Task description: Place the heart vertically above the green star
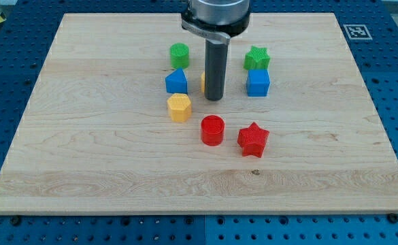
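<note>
The green star (257,58) lies near the view's top, right of centre, with a blue cube (258,83) directly below it. My tip (214,99) rests on the board left of the blue cube. A yellow block (203,82) shows only as a sliver at the rod's left edge. The rod hides the rest of it, so I cannot make out its shape. No heart shape shows clearly anywhere.
A green cylinder (179,54) and a blue block (176,81) sit left of the rod. A yellow hexagon (179,107) lies below them. A red cylinder (212,130) and a red star (253,139) lie below the tip. They all sit on the wooden board (83,156).
</note>
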`<state>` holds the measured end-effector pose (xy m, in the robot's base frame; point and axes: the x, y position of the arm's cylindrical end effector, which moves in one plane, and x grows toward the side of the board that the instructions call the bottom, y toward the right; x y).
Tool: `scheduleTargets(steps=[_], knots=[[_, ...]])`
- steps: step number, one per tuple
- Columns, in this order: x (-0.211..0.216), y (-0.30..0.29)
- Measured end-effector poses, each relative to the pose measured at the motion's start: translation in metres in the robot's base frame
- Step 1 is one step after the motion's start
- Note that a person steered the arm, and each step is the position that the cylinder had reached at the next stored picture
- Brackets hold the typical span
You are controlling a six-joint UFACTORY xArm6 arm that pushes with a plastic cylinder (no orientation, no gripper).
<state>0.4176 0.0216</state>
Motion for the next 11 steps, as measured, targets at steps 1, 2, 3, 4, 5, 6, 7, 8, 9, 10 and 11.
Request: scheduleTargets(steps=[1, 2, 3, 4, 5, 6, 7, 8, 9, 10, 11], knots=[[-0.031, 0.000], [-0.060, 0.000], [-0.092, 0.000], [-0.121, 0.000], [-0.120, 0.000], [-0.121, -0.028], [-0.134, -0.035], [-0.137, -0.035], [-0.143, -0.034], [-0.161, -0.034], [-0.178, -0.034]])
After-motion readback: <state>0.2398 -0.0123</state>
